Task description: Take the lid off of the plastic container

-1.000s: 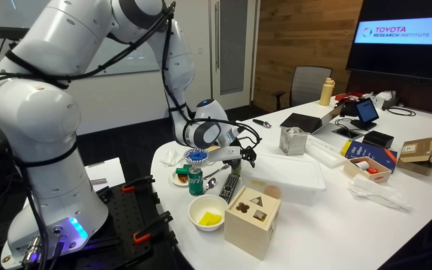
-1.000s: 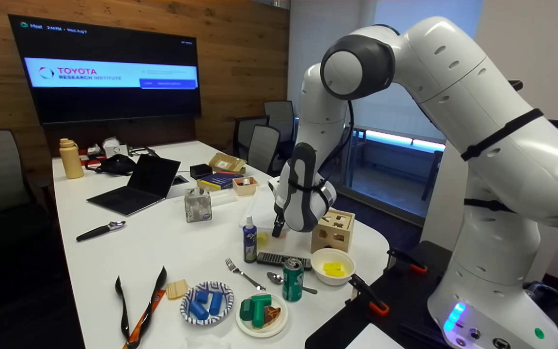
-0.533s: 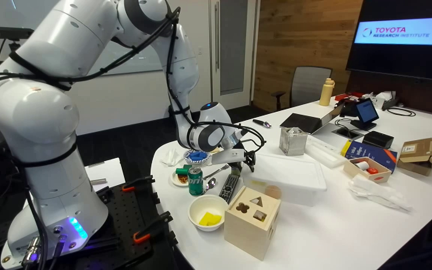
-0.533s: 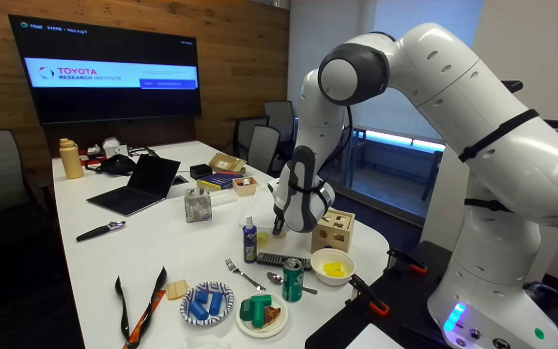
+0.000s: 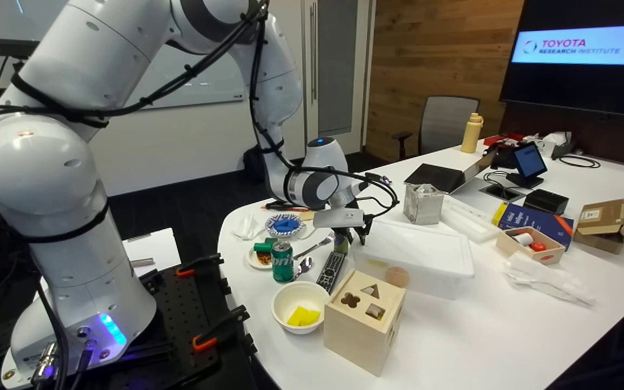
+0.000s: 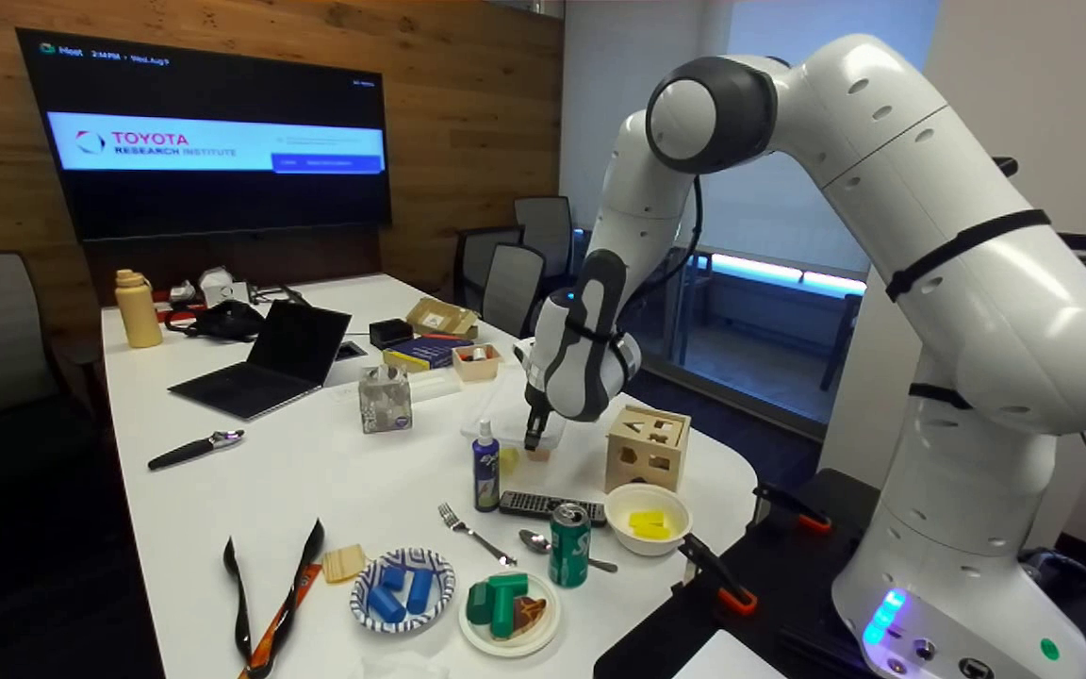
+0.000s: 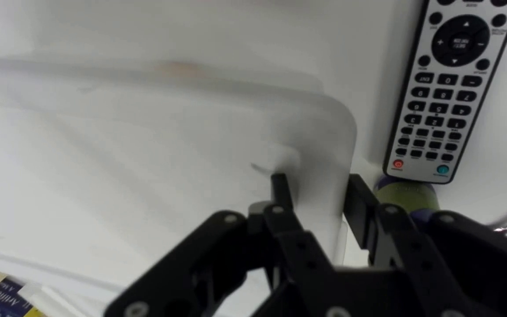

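The white translucent lid [image 5: 420,244] lies on the plastic container [image 5: 442,286], whose see-through side wall shows a pale round shape. In the wrist view one rounded corner of the lid [image 7: 148,154] fills the left half. My gripper [image 7: 314,193] straddles the rim beside that corner. One finger stands on the lid's top inside the rim, the other against its outer edge; both appear to press on it. In both exterior views the gripper [image 5: 356,241] [image 6: 534,441] is at the lid's near end. The container's wall under the fingers is hidden.
A remote [image 7: 451,88] and a spray bottle [image 6: 486,471] stand close to the gripper. The wooden box [image 5: 366,319] sits beside the container. A white bowl [image 5: 279,306], a green can [image 5: 283,262] and a tissue box [image 5: 423,205] are around it.
The fingers have drawn together across the lid's rim. The hand has tilted and shifted slightly toward the container, which has slid a little away from the arm with its lid.
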`<move>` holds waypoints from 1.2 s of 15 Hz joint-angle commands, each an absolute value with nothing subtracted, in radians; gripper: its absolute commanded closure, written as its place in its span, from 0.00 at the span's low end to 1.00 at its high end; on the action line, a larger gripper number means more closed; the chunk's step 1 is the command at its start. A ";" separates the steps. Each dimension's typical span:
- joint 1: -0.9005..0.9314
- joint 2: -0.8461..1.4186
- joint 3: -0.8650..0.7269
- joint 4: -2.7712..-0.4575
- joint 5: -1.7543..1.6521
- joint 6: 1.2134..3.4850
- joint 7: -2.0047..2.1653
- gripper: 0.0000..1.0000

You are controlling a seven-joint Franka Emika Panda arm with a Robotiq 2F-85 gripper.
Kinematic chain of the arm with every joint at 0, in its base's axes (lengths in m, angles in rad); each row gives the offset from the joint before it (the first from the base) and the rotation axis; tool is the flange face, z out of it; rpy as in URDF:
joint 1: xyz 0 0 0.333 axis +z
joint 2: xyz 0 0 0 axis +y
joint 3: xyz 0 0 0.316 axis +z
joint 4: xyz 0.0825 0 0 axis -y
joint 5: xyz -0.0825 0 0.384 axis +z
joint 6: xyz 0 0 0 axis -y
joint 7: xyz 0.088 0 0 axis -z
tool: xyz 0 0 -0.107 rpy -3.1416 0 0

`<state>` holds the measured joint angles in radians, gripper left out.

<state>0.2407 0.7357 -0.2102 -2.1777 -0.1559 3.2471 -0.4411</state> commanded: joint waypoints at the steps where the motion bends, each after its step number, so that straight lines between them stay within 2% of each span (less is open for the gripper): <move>1: 0.045 0.677 -0.029 -2.149 -0.218 3.020 -0.410 0.93; 2: -0.004 0.671 0.019 -2.134 -0.209 2.953 -0.417 0.97; 3: -0.048 0.670 0.062 -2.119 -0.191 2.893 -0.427 0.93; 6: -0.127 0.677 0.134 -2.078 -0.154 2.779 -0.447 0.93; 14: -0.164 0.651 0.170 -2.059 -0.098 2.692 -0.446 0.93; 15: -0.159 0.649 0.167 -2.064 -0.100 2.700 -0.441 0.84; 16: -0.155 0.647 0.165 -2.068 -0.103 2.707 -0.440 0.50; 18: -0.137 0.638 0.154 -2.081 -0.118 2.731 -0.429 0.51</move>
